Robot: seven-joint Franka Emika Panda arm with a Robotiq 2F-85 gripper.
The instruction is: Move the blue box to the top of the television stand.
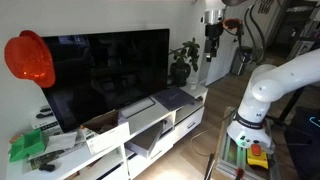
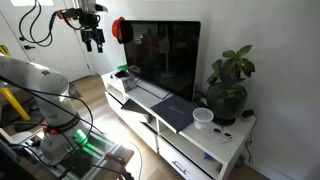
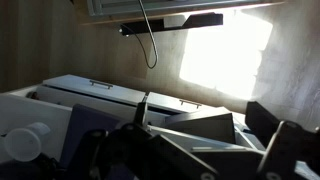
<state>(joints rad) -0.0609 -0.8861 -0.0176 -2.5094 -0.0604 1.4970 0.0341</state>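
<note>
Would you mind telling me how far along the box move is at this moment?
Done, it seems: the blue box already lies on top of the television stand, in front of the TV. In hand: nothing; the gripper hangs high and well clear of the stand, and its jaws look open and empty. Left: probably nothing beyond parking the arm.

The robot's glossy white arm (image 1: 283, 75) has thick, rounded segments. The two-fingered tool (image 2: 93, 42) is black. Just above it sit an orange-red fitting (image 2: 72, 16) and looping black cables (image 2: 35, 25).
</note>
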